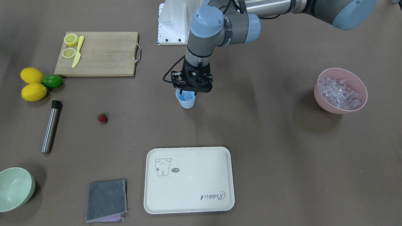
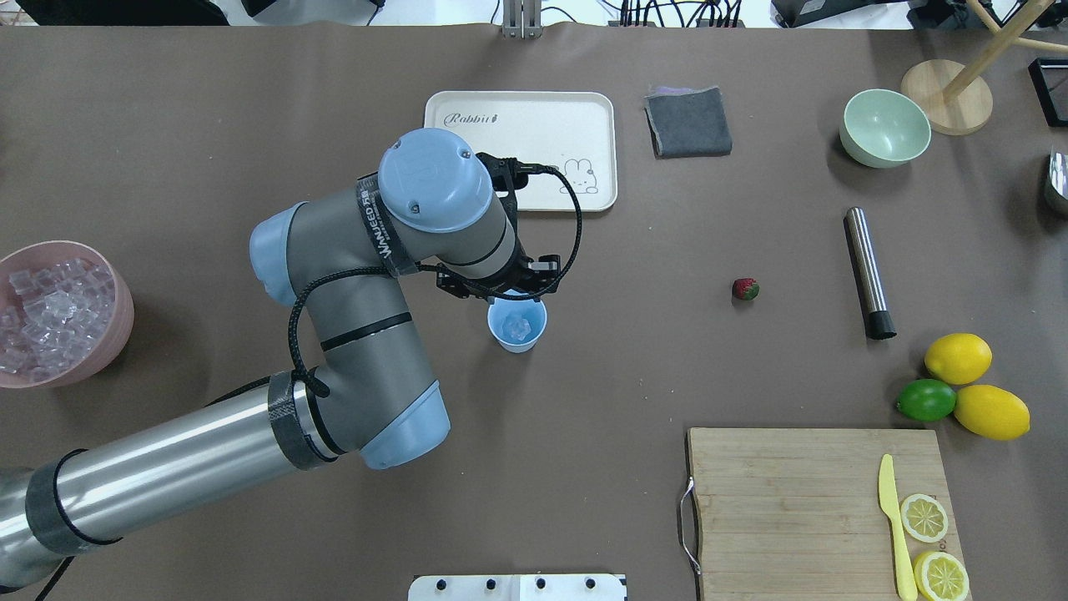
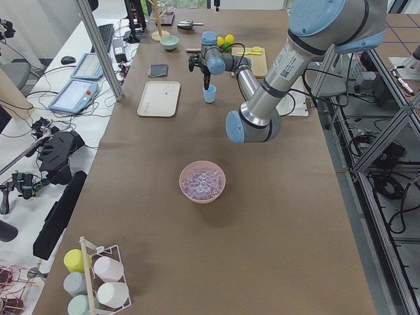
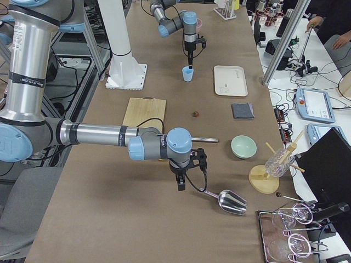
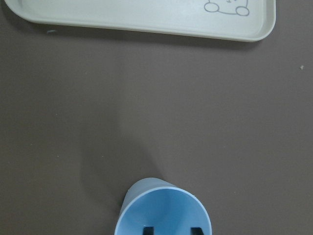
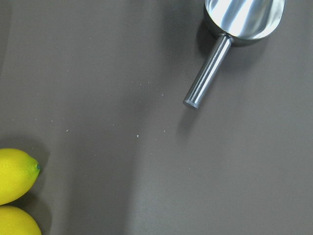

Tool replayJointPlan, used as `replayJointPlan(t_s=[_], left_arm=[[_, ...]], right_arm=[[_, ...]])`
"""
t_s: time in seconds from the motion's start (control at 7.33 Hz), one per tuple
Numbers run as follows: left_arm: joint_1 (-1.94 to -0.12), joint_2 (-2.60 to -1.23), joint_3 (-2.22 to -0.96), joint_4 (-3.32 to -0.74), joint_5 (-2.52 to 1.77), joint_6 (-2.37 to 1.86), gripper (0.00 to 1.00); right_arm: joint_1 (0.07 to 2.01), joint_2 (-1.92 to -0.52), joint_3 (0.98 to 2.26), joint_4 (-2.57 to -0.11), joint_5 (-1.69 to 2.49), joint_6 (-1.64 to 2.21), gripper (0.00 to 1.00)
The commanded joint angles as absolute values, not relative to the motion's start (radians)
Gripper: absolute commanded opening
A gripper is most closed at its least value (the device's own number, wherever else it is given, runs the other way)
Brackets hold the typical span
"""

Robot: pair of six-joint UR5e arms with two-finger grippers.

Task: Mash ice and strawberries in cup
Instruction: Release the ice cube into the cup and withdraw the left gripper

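Main worry for me: the left gripper [image 1: 188,92] has its two black fingertips [image 5: 149,230] dipped just inside the rim of the small light-blue tapered plastic cup [image 2: 499,327]. They're spread apart and holding nothing. That cup looks thin, light and has no handle, so if the arm lifts off-centre or swings sideways, a finger could catch the wall and tip it. That would spill the clear glassy ice cube [image 2: 519,324] sitting at the bottom. The brown table [image 1: 251,125] looks smooth too, so I'd guess the cup slides easily.

The little red strawberry [image 1: 102,118] with its green leafy cap lies out on the table, well to the robot's right of the cup, not in it yet. It's small and rounded, so a sloppy pinch could send it rolling.

More cubes are heaped in the round pink bowl [image 1: 316,94], far off on the robot's left. The right gripper [image 4: 181,185] hangs near a shiny steel scoop [image 6: 234,19]; can't tell whether it's spread or clenched.
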State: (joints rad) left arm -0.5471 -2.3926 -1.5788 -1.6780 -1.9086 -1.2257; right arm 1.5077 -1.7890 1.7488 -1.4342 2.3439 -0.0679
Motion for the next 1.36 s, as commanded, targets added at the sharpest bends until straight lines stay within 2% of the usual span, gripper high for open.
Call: replayJointPlan(t_s=[0.0,0.27,0.55,0.82,1.09,1.23], left_arm=[[-0.615,-2.294,-1.659,-1.652,-1.933,-1.049,0.97],[-0.704,-2.11,-1.811,-1.62,-1.953,-0.822,0.97],[-0.803,-1.987,-1.928,-1.536,-1.953,-0.561,0.98],[-0.879,-1.791,-2.024,-1.546,-1.959,-0.375,0.98],[-0.971,-1.654,-2.007,-1.665,-2.079,-0.341,0.97],[-1.05,-1.626,-1.949,-1.716,-2.235,-0.263,0.97]], right_arm=[[1.508,-1.792,1.749,-1.434,2.344,-0.068,1.0],[1.508,-1.793,1.75,-1.434,2.344,-0.067,1.0],[1.508,-1.793,1.75,-1.434,2.345,-0.067,1.0],[1.508,-1.793,1.752,-1.434,2.355,-0.066,1.0],[1.508,-1.793,1.755,-1.433,2.362,-0.066,1.0],[1.508,-1.793,1.756,-1.433,2.364,-0.066,1.0]])
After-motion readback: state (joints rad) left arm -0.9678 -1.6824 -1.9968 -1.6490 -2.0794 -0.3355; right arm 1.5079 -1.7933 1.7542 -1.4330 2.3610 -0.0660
